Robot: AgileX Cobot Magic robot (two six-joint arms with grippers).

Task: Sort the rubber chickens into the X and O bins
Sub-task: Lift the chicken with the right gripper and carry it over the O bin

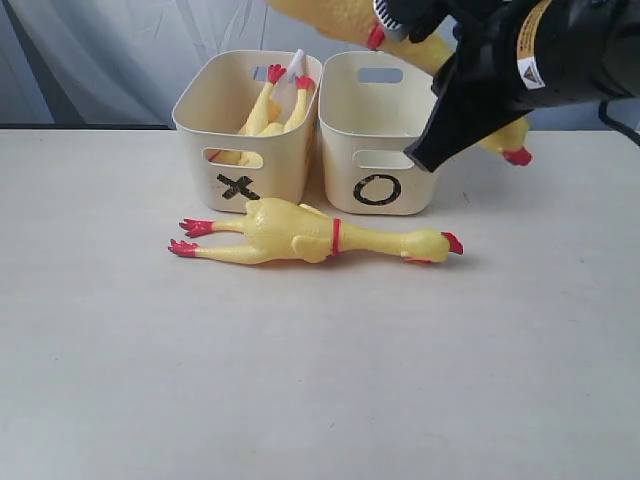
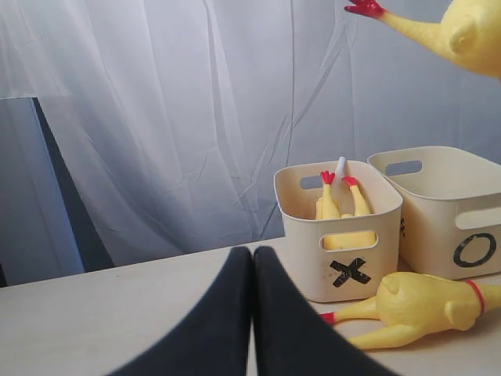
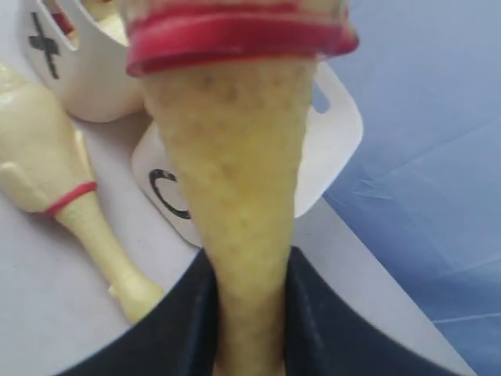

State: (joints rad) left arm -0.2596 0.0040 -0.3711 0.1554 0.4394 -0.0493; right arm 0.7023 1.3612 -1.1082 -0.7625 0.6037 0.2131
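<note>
**Figure: sorting scene, exterior and wrist views.** The right hand (image 1: 450,110) is clenched on the neck of the held chicken (image 1: 330,15). This toy hangs in the air above the O bin (image 1: 340,170), with its body high and its red beak drooping past the bin's right side. The left hand (image 2: 252,262) grasps nothing, its fingers pressed together, high over the worktop (image 1: 320,400) on the left-edge side of the bins. The X bin (image 1: 285,175) and the O bin stand side by side, touching or nearly so, close to the middle of the far edge. A binned chicken (image 1: 265,115) sits feet-up in the X bin. The lying chicken (image 1: 300,232) rests just in front of both bins, feet toward the left edge and head toward the right.

**Judged handling:** the toys are probably light, soft rubber that sags and swings. The narrow neck or the legs should give the surest hold, while the fat body would likely bulge out of a pinch.

**Obstacles:** the bin rims stand in the way, and the held toy's trailing ends may catch on the O bin's rim. A pale curtain (image 2: 156,117) hangs behind the far edge
</note>
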